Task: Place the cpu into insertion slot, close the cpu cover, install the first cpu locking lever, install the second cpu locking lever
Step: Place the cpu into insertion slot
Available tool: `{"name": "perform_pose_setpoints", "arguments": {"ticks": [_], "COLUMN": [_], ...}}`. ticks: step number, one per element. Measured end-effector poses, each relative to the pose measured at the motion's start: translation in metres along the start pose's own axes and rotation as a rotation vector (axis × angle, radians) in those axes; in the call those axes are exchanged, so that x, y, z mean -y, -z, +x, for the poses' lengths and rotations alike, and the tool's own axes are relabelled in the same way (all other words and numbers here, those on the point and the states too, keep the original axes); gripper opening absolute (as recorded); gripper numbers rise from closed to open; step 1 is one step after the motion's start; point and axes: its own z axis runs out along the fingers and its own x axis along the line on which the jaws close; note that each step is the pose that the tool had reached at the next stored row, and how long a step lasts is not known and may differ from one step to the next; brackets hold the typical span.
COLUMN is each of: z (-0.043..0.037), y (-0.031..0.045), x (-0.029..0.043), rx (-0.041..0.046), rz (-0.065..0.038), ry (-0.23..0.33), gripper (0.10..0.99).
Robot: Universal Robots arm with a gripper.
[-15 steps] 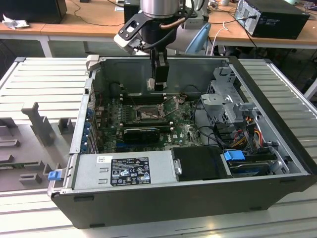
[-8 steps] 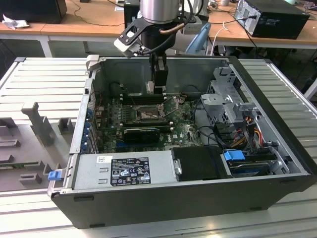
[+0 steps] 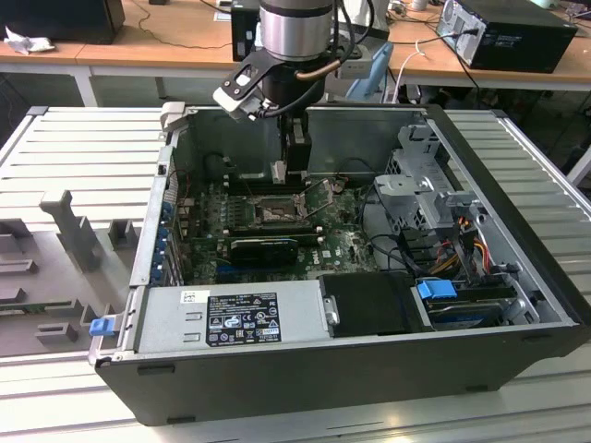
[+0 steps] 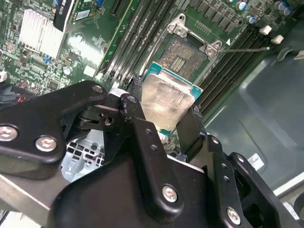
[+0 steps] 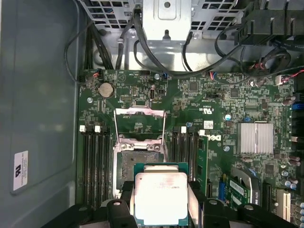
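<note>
My gripper [image 4: 164, 113] is shut on the cpu [image 4: 166, 99], a pale square chip with a green edge, pinched by two opposite sides between the black fingers. In the first wrist view the cpu [image 5: 159, 197] hangs partly over the near edge of the insertion slot [image 5: 137, 164], whose dark pin field lies bare. The cpu cover [image 5: 140, 111] is swung open, its silver frame lying over the green board beyond the slot. In the exterior view the gripper [image 3: 290, 173] hangs inside the open computer case, just above the insertion slot [image 3: 277, 213].
Black memory slots [image 5: 95, 156] flank the socket on both sides. A thin wire lever [image 4: 247, 49] sticks out beside the socket. A silver heatsink [image 5: 256, 137], cables and a metal drive cage [image 5: 166, 19] are nearby. The grey case wall [image 5: 38, 95] stands close.
</note>
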Motion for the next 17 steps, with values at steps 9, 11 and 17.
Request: {"name": "perform_pose_setpoints", "arguments": {"ticks": [9,11,17], "z": [-0.0002,-0.0002,-0.0004], "y": [-0.0124,-0.0133,-0.0238], "x": [0.0020,0.0020,0.0030], "rx": [0.0000,-0.0003,0.0000], "rz": [0.001,0.001,0.001], "ry": [0.000,0.000,0.000], "gripper": [0.533,0.533,0.533]}}
